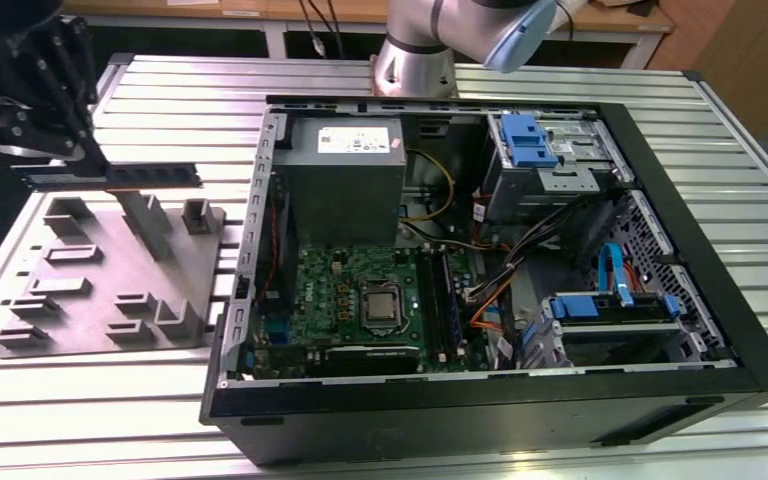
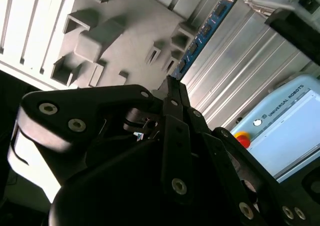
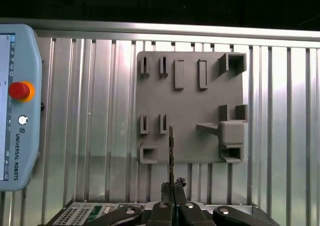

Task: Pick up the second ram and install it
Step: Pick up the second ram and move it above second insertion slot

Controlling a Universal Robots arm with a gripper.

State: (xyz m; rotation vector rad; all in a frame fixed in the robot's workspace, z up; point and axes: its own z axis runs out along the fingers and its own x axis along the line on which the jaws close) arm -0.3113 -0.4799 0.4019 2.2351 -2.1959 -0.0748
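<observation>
The second ram (image 1: 144, 175), a long narrow dark stick, hangs level in the air above the grey holder plate (image 1: 104, 290) on the exterior view's left. My gripper (image 1: 88, 165) is shut on it near its middle. In the second wrist view the ram (image 2: 202, 33) runs away from the closed fingertips (image 2: 170, 88), blue with a row of black chips. The first wrist view has the ram (image 3: 171, 151) edge-on, rising from my gripper (image 3: 173, 187) over the holder plate (image 3: 190, 110). The green motherboard (image 1: 351, 295) lies inside the open computer case (image 1: 491, 400), to the right of the gripper in the exterior view.
The case holds a grey power supply (image 1: 344, 150), blue drive cages (image 1: 524, 140) and loose cables (image 1: 498, 290). The holder plate has several upright slots and posts (image 1: 144, 215). A teach pendant (image 3: 17, 110) with a red button lies on the ribbed aluminium table (image 1: 758, 180). The arm's base (image 1: 418, 50) stands behind the case.
</observation>
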